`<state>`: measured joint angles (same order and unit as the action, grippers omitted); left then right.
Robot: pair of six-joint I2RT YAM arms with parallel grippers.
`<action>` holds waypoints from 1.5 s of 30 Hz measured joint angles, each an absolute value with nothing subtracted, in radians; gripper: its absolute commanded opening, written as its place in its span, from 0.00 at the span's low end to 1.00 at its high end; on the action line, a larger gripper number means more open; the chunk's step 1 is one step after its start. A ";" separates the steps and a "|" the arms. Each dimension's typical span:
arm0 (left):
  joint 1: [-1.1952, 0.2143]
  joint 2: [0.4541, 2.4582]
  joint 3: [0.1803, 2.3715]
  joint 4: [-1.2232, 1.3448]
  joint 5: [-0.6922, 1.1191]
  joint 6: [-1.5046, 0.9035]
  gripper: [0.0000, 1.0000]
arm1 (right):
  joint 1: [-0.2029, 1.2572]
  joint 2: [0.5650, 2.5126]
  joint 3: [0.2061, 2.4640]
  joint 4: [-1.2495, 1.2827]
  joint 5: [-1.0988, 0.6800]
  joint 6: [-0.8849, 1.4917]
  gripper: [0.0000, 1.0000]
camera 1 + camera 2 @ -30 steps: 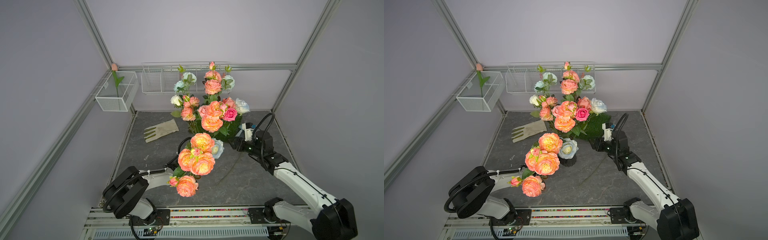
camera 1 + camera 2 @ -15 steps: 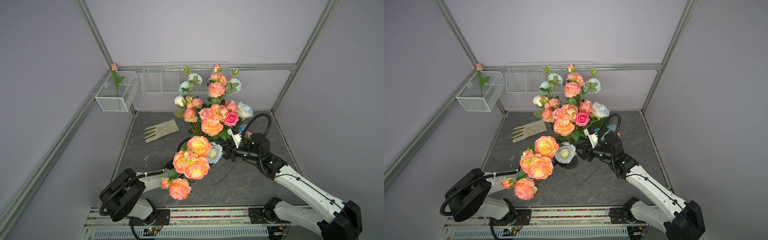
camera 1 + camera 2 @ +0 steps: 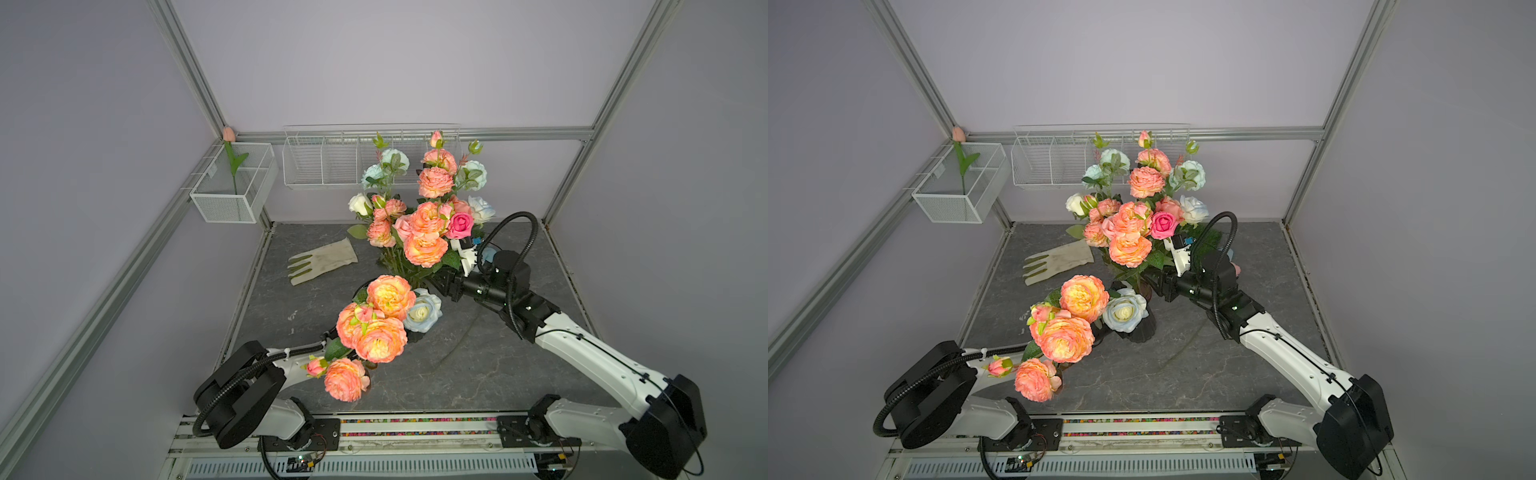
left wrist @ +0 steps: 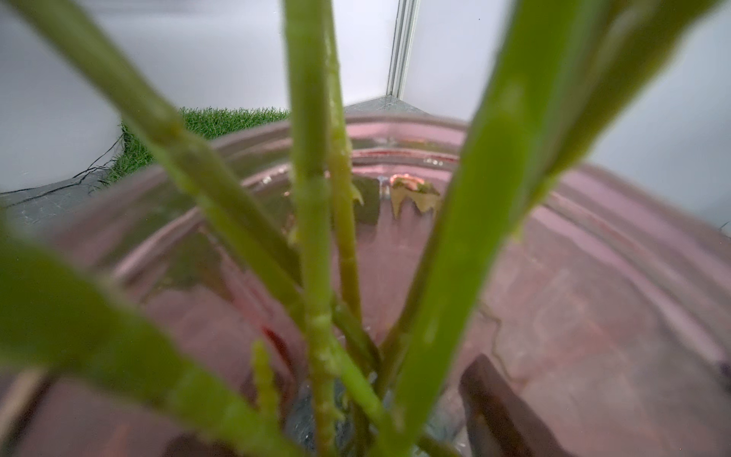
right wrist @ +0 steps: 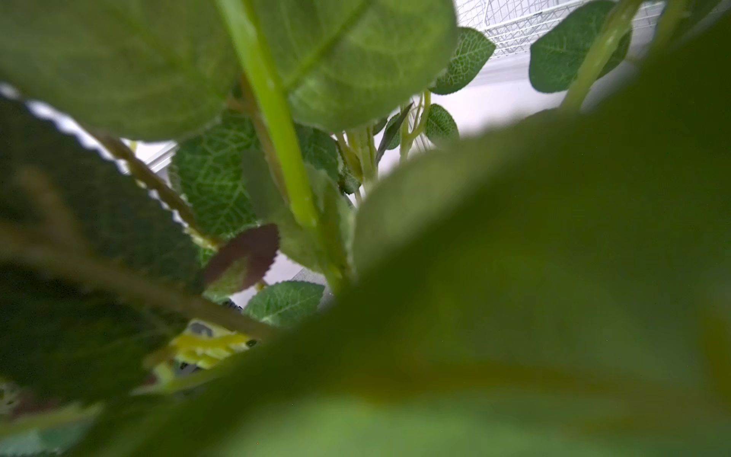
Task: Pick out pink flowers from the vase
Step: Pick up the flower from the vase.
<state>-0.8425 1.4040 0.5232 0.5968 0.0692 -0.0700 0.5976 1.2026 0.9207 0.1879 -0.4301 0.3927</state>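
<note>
Vase (image 3: 1144, 328) holds pink flowers (image 3: 424, 232); left fingers, hidden under blooms, are apart; right fingers (image 3: 1158, 284) sit among stems, grip seemingly unreadable.

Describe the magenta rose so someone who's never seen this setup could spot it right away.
Find the tall bouquet rising from mid-table in front of the wire rack on the back wall. On its side nearest the right arm sits the magenta rose. It is the only deep pink bloom; its neighbours are peach, white or pale blue.
</note>
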 measured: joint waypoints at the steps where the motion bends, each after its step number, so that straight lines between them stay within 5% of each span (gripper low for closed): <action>1: -0.842 1.404 0.523 0.597 0.069 -0.070 0.00 | 0.598 1.206 0.922 0.193 -0.432 0.393 0.41; 10: -0.842 1.412 0.529 0.597 0.069 -0.071 0.00 | 0.618 1.268 0.928 0.290 -0.478 0.466 0.35; 15: -0.842 1.421 0.534 0.606 0.070 -0.078 0.00 | 0.618 1.295 0.928 0.363 -0.495 0.532 0.17; 20: -0.842 1.427 0.534 0.619 0.068 -0.089 0.00 | 0.598 1.278 0.911 0.377 -0.491 0.563 0.10; 33: -0.841 1.430 0.534 0.625 0.092 -0.093 0.00 | 0.521 0.968 0.823 0.126 -0.461 0.466 0.06; 45: -0.837 1.446 0.538 0.646 0.103 -0.101 0.00 | 0.538 1.081 0.854 0.170 -0.491 0.426 0.08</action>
